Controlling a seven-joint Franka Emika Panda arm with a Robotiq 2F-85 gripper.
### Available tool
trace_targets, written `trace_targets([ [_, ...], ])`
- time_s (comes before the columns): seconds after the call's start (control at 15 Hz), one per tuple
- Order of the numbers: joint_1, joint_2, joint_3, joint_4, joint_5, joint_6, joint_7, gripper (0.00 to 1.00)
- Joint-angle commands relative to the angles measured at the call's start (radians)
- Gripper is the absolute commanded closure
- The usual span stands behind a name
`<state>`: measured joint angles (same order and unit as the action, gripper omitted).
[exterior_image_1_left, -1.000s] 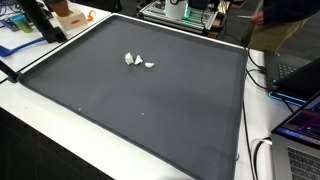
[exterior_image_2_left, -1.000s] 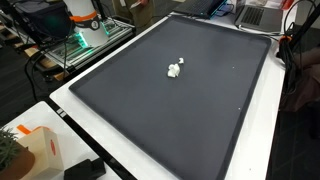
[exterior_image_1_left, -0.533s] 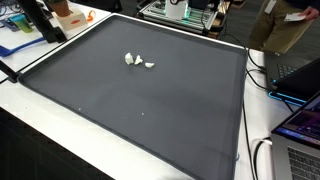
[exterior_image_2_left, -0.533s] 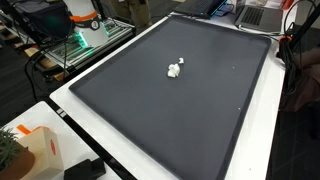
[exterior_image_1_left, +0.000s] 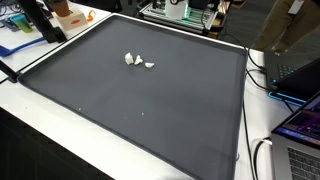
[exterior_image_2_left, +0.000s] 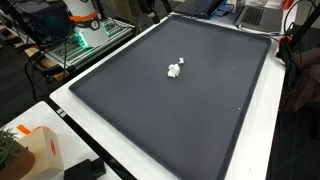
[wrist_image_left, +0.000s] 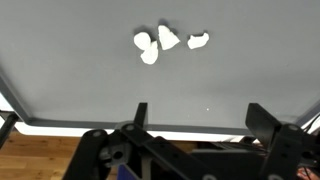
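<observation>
Several white scraps (wrist_image_left: 168, 38) lie on the dark mat (wrist_image_left: 80, 75), well beyond our gripper (wrist_image_left: 200, 115), whose fingers (wrist_image_left: 141, 112) stand wide apart, holding nothing.

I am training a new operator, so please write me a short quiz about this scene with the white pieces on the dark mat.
1. True or false: the gripper holds one of the white pieces.
2. The pieces lie on: A) a wooden tray, B) the dark mat, C) a plate.
3. Do the gripper's jaws stand open or shut?
Key: 1 false; 2 B; 3 open.
</observation>
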<state>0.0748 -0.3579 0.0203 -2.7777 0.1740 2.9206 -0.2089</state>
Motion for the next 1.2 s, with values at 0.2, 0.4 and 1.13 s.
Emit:
trace_targets([
  [0.2,-0.142,0.268,0.176,0.002,-0.055,0.301,0.137,0.00],
  [0.4,-0.108,0.272,0.119,0.005,-0.091,0.268,0.156,0.00],
  [1.13,-0.116,0.438,0.047,0.018,-0.041,0.527,0.269,0.00],
])
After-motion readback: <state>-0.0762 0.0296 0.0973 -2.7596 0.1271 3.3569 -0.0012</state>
